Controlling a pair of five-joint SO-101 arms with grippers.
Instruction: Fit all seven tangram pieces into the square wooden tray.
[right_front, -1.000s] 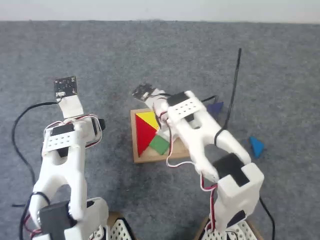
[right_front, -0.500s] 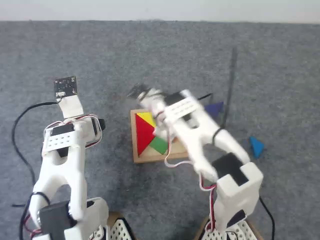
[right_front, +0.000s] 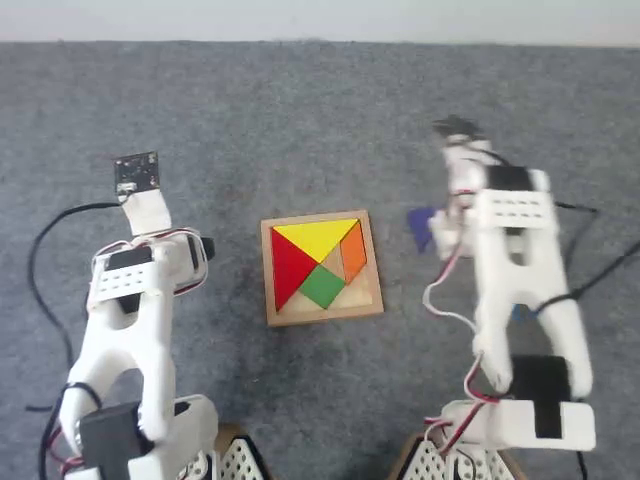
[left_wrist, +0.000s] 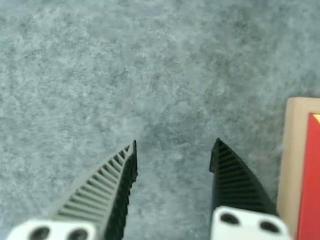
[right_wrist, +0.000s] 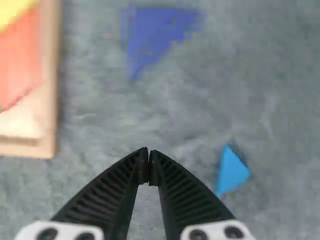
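Right gripper (right_wrist: 148, 152) is clenched on nothing over the grey worktop (right_wrist: 165, 115), near the light blue triangle (right_wrist: 230, 172), with the dark blue triangle (right_wrist: 150, 35) farther off toward the tray (right_front: 325, 312). I judge one of these is the next pick. I would spread the jaws first, come down squarely and pinch across two edges, since a thin flat piece could skid. Left gripper (left_wrist: 176, 145) sits released beside the tray. Inside lie the yellow triangle (right_front: 315, 238), red triangle (right_front: 288, 268), green square (right_front: 322, 287) and orange piece (right_front: 353, 252), fitted flush, with bare wood at the corner nearest the right arm.
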